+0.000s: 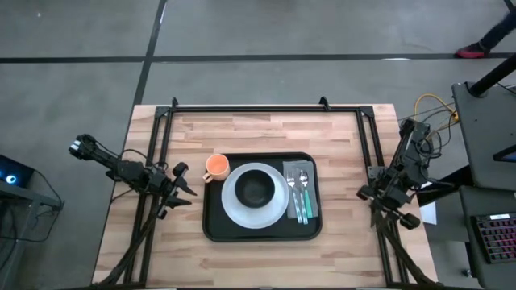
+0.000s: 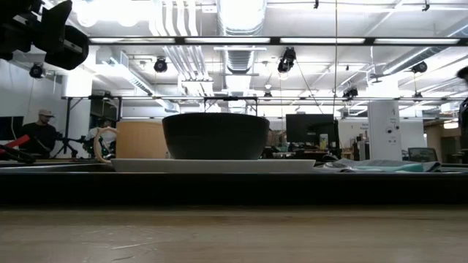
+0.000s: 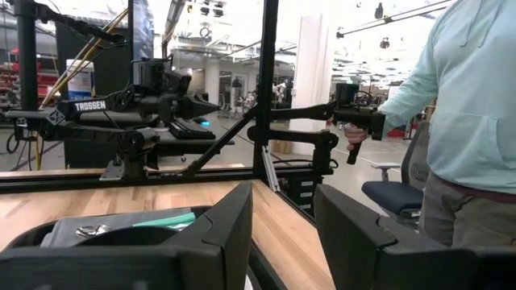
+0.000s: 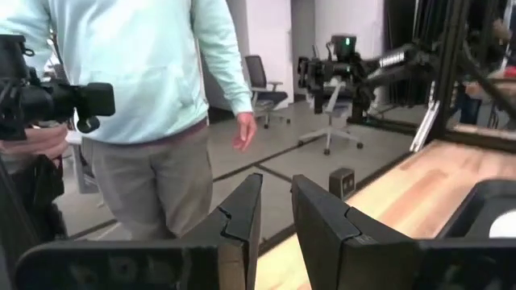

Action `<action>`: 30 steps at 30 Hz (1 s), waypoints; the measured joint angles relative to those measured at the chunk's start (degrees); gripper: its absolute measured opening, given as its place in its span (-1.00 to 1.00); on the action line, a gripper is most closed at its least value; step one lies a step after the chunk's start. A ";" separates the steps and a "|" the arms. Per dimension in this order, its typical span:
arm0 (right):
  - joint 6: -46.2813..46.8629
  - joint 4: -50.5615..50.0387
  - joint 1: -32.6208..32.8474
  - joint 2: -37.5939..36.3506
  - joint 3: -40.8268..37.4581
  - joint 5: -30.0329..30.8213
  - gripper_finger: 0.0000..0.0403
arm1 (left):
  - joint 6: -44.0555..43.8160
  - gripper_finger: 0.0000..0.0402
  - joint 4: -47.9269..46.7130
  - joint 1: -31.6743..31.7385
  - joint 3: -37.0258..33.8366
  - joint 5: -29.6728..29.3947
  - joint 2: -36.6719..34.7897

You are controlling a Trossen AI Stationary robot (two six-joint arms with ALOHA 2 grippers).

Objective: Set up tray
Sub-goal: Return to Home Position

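Left tool [image 1: 182, 182], empty, jaws apart, hovers beside tray [image 1: 211, 227]; right tool [image 1: 370, 193], empty, narrowly parted, hovers opposite.

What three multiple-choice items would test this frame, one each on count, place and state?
1. How many utensils lie on the napkin? A. one B. three C. five
2. Where is the orange cup? A. on the napkin B. in a corner of the tray, on the left arm's side C. outside the tray
3. How is the left gripper? A. jaws apart, empty B. shut on the cup C. shut on the tray's rim

1 B: the high view shows three pieces side by side on the napkin.
2 B: the cup stands inside the rim at that corner.
3 A: it hangs beside the tray with a clear gap between its jaws and nothing in them.
The right gripper hangs off the tray's other side.
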 joint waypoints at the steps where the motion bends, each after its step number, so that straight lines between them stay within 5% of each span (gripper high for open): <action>1: 0.54 0.00 -0.02 0.00 -0.57 0.04 -0.68 | 0.02 -0.42 0.00 0.00 0.00 0.00 0.00; 6: 6.21 3.57 -0.04 0.02 -4.12 3.52 -0.68 | 0.02 -0.42 0.00 0.00 0.00 0.00 0.00; 11: 2.53 11.27 -0.02 0.02 -8.73 3.80 -0.69 | 0.00 -0.42 0.00 0.00 0.00 0.00 0.00; 30: -3.31 9.97 -0.02 0.55 -8.89 3.54 -0.68 | 0.00 -0.42 0.01 0.00 0.00 0.00 -0.02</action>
